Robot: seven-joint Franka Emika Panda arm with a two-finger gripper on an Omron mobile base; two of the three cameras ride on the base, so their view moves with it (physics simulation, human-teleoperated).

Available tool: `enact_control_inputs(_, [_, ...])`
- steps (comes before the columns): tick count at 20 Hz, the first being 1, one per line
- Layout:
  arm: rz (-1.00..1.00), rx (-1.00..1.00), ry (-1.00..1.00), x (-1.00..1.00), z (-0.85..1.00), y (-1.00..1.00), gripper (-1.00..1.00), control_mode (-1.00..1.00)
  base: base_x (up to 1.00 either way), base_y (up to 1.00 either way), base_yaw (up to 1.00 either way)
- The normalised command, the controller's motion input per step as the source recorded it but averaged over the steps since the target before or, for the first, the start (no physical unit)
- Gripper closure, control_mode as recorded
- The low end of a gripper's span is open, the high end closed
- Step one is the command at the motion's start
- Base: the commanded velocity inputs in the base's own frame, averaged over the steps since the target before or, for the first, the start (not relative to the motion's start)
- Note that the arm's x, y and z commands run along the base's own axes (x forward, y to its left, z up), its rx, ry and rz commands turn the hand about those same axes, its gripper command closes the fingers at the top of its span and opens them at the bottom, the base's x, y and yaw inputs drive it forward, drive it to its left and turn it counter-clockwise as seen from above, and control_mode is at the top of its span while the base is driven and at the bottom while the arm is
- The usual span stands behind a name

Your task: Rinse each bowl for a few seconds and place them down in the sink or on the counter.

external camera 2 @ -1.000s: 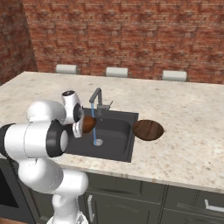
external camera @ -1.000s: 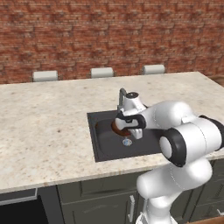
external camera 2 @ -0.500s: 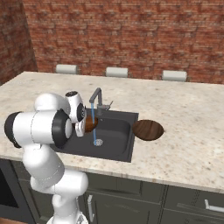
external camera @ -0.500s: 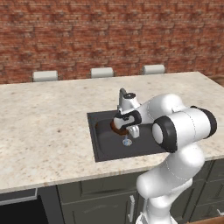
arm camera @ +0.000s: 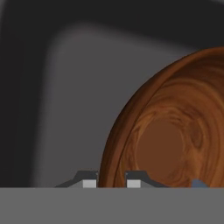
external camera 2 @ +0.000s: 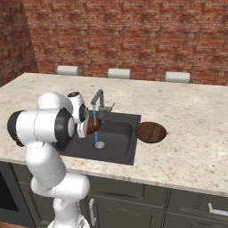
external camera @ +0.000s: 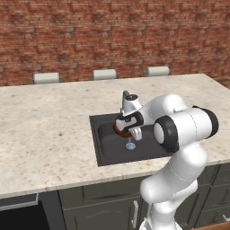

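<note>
My gripper [arm camera: 111, 183] is shut on the rim of one dark wooden bowl [arm camera: 170, 140], with a fingertip on each side of its edge. This bowl [external camera: 120, 129] is held tilted over the black sink [external camera: 108, 152], and a thin blue water stream [external camera 2: 95, 131] runs from the grey faucet [external camera 2: 99, 100] past it to the drain [external camera 2: 100, 144]. In the right base view my gripper [external camera 2: 87, 129] holds the bowl [external camera 2: 93, 127] beside the stream. A second bowl [external camera 2: 150, 132] lies on the counter [external camera 2: 200, 133] just right of the sink [external camera 2: 120, 142].
The beige counter [external camera: 45, 134] stretches wide to the left of the sink. Three pale chair backs [external camera: 46, 77] stand along the far edge before a brick wall. Dark cabinets [external camera 2: 191, 205] run below the front edge.
The arm's elbow has swung forward and closer to the sink. The held bowl has stayed almost in place under the faucet. The other bowl has not moved.
</note>
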Motion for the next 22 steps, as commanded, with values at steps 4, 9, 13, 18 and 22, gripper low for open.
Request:
enact_control_inputs(4, [-0.01,-0.02,-0.04,-0.03,0.18,0.04,1.0,-1.0,0.0,0.0,0.0])
enact_control_inputs(9, [0.0,-0.02,-0.07,-0.11,0.25,0.12,1.0,-1.0,0.0,0.0,0.0])
enact_control_inputs(13, [0.0,0.0,-0.08,-0.26,0.16,0.22,1.0,-1.0,0.0,0.0,0.0])
enact_control_inputs(18, [0.0,0.0,-0.05,-0.3,0.17,0.22,1.0,-1.0,0.0,0.0,0.0])
enact_control_inputs(22, [0.01,0.0,-0.03,-0.22,0.27,0.2,1.0,-1.0,0.0,0.0,0.0])
